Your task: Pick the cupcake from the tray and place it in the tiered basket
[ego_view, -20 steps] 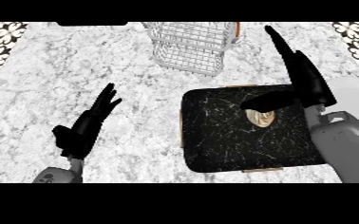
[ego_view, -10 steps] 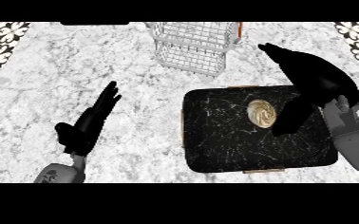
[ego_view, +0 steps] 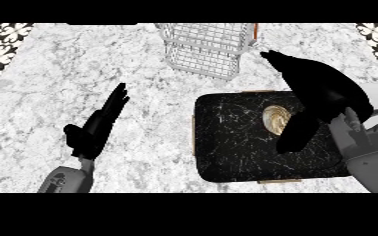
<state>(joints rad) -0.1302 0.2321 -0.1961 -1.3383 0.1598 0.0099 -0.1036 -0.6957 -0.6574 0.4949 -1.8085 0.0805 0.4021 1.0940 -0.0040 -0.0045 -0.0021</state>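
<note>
Head view: a cupcake (ego_view: 276, 118) sits on a black marbled tray (ego_view: 236, 150) at four o'clock. The right hand (ego_view: 319, 87) hovers just beside it, fingers spread apart. The wire tiered basket (ego_view: 207, 47) stands at twelve o'clock. The left hand (ego_view: 96, 125) rests open at eight o'clock.

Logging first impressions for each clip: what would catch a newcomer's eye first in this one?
The black marbled tray at lower right stands out against the pale counter, with the small tan cupcake on it. The right hand hangs open over the tray's far right part, thumb beside the cupcake. The white wire tiered basket sits beyond the tray, and the left hand rests open at lower left.
</note>
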